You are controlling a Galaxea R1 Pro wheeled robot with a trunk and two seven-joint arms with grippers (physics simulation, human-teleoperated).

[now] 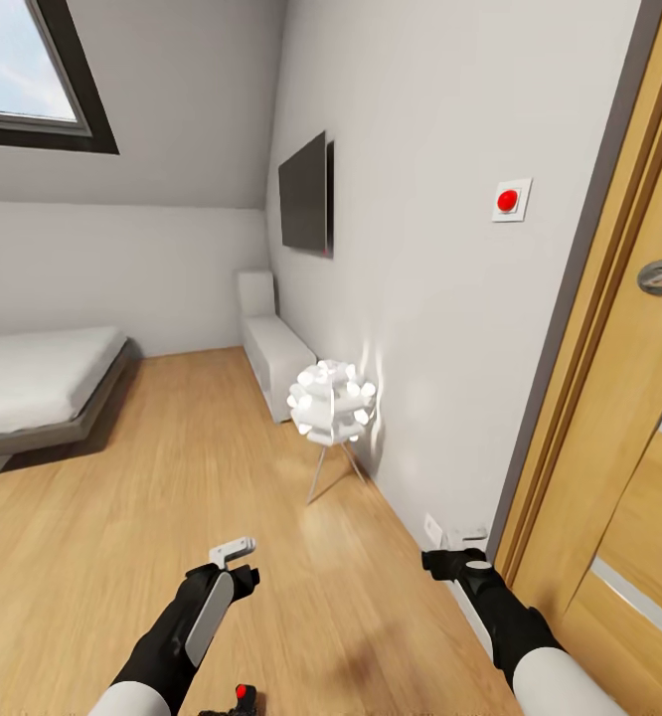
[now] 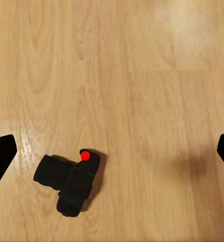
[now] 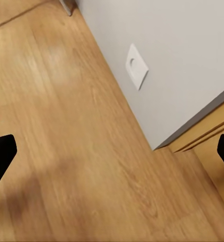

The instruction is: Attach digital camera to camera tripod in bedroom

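The digital camera [image 2: 69,181] lies on the light wood floor, small and black with a red button [image 2: 85,156] on top. In the head view it sits at the bottom edge [image 1: 240,699], just behind my left gripper [image 1: 234,559]. The left gripper [image 2: 112,156] hangs above the floor, open wide, and the camera lies below it, nearer one finger [image 2: 1,156]. My right gripper [image 1: 450,563] is open over bare floor near the wall, with nothing between its fingers [image 3: 1,156]. The camera tripod is out of view.
A white lamp [image 1: 331,400] on thin metal legs stands by the grey wall ahead. A low grey bed [image 1: 43,383] is at the left and a white bench [image 1: 271,348] along the wall. A wooden door [image 1: 629,418] is close on the right, with a wall socket [image 3: 136,65] beside it.
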